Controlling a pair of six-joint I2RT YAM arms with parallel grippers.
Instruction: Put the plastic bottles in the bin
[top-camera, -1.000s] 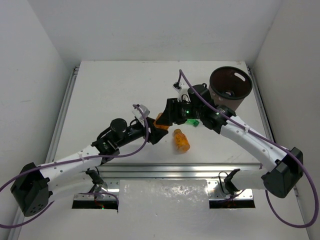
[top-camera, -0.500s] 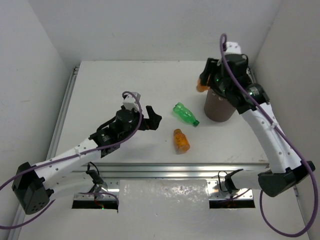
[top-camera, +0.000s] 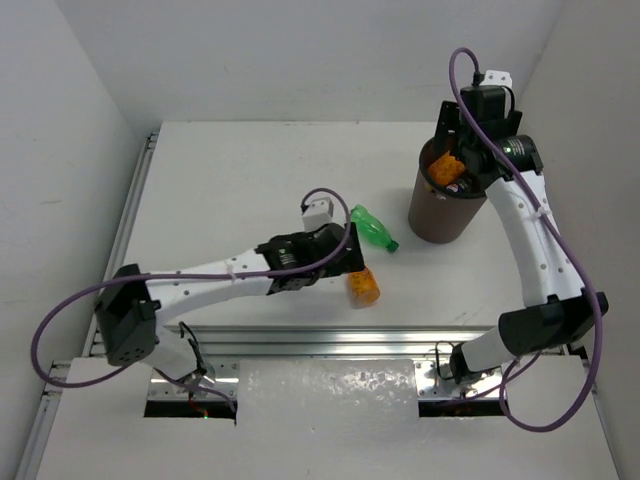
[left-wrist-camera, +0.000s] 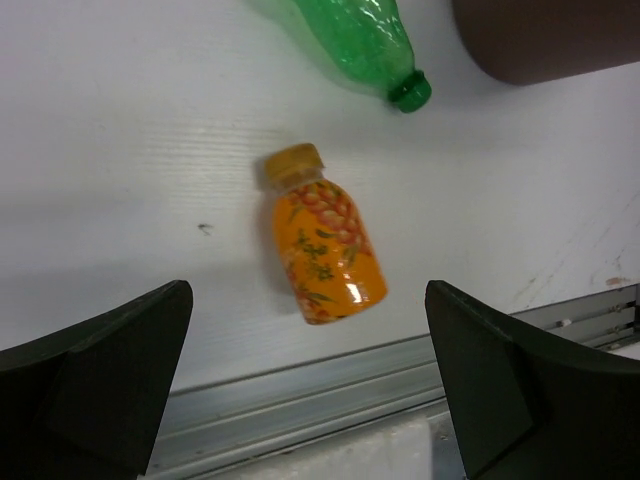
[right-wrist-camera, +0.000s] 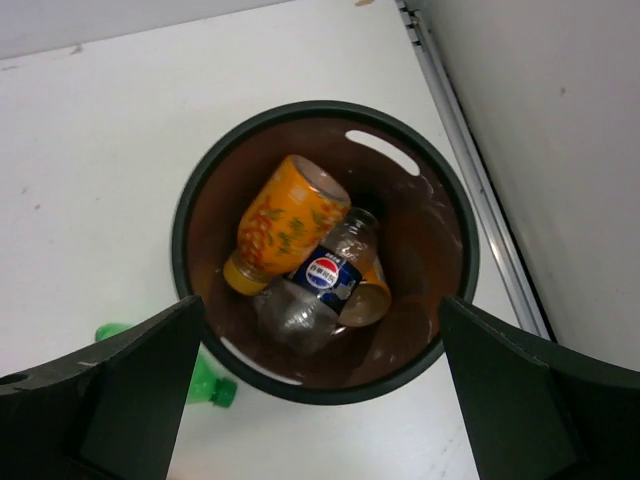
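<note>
Right hand (right-wrist-camera: 320, 305) spread, empty, above dark brown round plastic bin (right-wrist-camera: 318, 106); bottles inside. Left hand (top-camera: 345, 263) spread over orange plastic bottle (left-wrist-camera: 325, 250) lying on desk (left-wrist-camera: 120, 150); green plastic bottle (left-wrist-camera: 360, 40) beside. Step: approach. Next: descend, pinch orange bottle across body.

Overhead view spans the table (top-camera: 230, 180); wrist views look down, sharing the green bottle (left-wrist-camera: 357, 42).

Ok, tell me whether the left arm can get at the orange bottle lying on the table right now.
Probably yes. The left fingers hang open above the orange bottle, which lies on its side framed between them with nothing over it. The green bottle lies apart, beyond its cap.
</note>
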